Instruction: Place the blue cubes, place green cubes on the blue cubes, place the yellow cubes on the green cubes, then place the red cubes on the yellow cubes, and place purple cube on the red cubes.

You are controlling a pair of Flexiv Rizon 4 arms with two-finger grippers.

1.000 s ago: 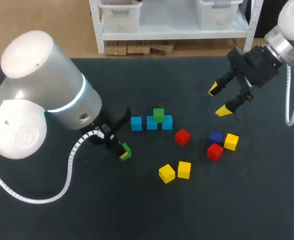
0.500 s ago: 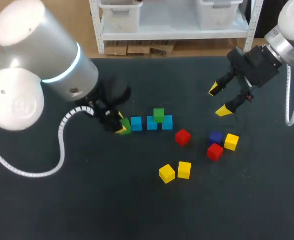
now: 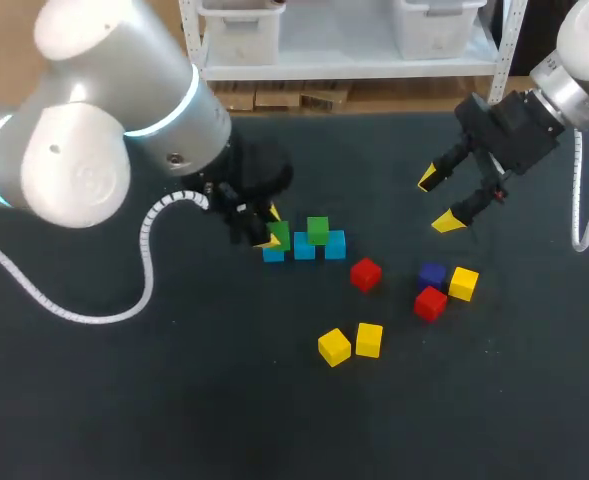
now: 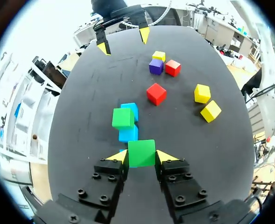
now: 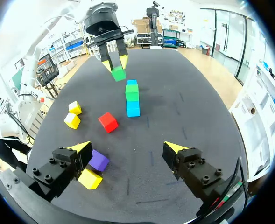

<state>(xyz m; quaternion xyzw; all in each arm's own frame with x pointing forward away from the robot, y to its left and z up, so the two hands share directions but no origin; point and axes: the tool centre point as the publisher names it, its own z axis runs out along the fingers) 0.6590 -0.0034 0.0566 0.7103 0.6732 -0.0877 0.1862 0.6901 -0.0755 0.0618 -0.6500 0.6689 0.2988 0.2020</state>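
Left gripper (image 4: pixel 142 157) is clamped on a green cube (image 4: pixel 141 152) just above the blue row's (image 4: pixel 128 134) near end. Light, rigid and smooth, it is judged best pinched across opposite flat faces. Right gripper (image 3: pixel 438 200) is spread wide, well apart from that row.

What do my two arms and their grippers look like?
Both arms are thick, rounded white tubes; the left arm bears a light blue glowing ring, the right arm a silver collar. The wrists are black; the left gripper and right gripper are black with yellow wedge-shaped tips. A white ribbed cable runs along each.
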